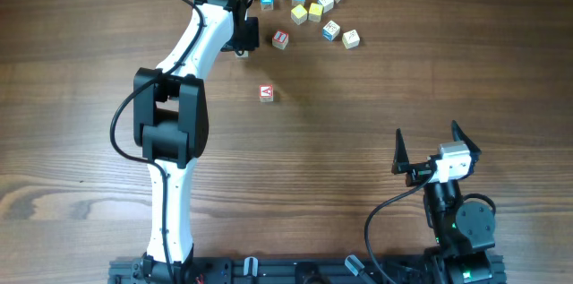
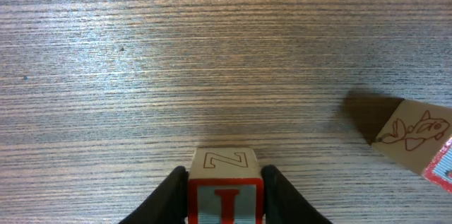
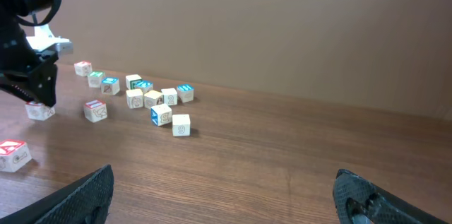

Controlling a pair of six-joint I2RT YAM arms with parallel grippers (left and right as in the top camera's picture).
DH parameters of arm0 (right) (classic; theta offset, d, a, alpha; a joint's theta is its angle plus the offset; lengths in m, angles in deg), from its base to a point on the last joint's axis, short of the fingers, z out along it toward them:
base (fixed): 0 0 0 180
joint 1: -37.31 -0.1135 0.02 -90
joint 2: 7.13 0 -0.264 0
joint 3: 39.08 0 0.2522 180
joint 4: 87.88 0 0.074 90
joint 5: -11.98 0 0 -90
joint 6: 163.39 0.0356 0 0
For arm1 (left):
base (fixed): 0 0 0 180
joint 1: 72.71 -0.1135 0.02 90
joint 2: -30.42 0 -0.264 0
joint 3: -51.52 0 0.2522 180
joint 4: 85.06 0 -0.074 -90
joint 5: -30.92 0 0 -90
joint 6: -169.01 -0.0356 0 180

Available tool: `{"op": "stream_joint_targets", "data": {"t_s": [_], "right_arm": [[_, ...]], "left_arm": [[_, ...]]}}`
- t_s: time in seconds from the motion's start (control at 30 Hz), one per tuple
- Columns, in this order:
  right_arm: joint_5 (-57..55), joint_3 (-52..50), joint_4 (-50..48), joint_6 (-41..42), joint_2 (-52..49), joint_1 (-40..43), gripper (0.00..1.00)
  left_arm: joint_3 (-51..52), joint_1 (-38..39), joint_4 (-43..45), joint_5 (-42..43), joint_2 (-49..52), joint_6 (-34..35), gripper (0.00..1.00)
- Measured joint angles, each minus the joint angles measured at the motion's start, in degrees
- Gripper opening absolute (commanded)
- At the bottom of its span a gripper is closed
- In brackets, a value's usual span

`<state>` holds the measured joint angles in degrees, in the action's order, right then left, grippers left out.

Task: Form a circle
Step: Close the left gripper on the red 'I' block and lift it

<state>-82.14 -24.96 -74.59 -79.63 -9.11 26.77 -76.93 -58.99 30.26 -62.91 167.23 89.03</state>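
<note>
Nearest the left wrist lens is a letter cube (image 2: 224,159), red "I" face toward me and "Z" on top. I have the left gripper (image 2: 226,181) closed onto it, one finger against each side, so the cube can be carried squarely. No circle exists yet: the other cubes lie as a loose cluster (image 1: 309,6) at upper centre of the overhead frame. The right gripper (image 3: 222,203) is spread wide and empty at lower right, out of the working area.
</note>
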Motion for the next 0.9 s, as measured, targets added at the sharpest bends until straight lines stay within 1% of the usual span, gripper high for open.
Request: {"op": "stream_joint_targets", "data": {"t_s": [0.13,0.3,0.47,0.57,0.63,0.7,0.77,0.9], "right_arm": [[0.02,0.0,0.0,0.0,0.0,0.0,1.0],[0.02,0.0,0.0,0.0,0.0,0.0,1.0],[0.02,0.0,0.0,0.0,0.0,0.0,1.0],[0.0,0.0,0.0,0.0,0.0,0.0,1.0],[0.02,0.0,0.0,0.0,0.0,0.0,1.0],[0.0,0.0,0.0,0.0,0.0,0.0,1.0],[0.02,0.0,0.0,0.0,0.0,0.0,1.0],[0.0,0.0,0.02,0.0,0.0,0.0,1.0]], "left_arm": [[0.02,0.0,-1.79,0.02,-1.68,-0.17,0.2],[0.04,0.0,-5.44,0.04,-8.22,-0.17,0.22],[0.04,0.0,-12.72,0.63,-20.87,-0.15,0.22],[0.04,0.0,-17.44,3.82,-28.13,-0.13,0.22],[0.04,0.0,-22.08,6.27,-31.08,-0.17,0.22],[0.04,0.13,-26.25,7.87,-32.0,-0.15,0.22],[1.66,0.63,-27.3,8.61,-31.98,-0.15,0.22],[9.81,2.69,-24.17,9.42,-31.91,-0.15,0.22]]}}
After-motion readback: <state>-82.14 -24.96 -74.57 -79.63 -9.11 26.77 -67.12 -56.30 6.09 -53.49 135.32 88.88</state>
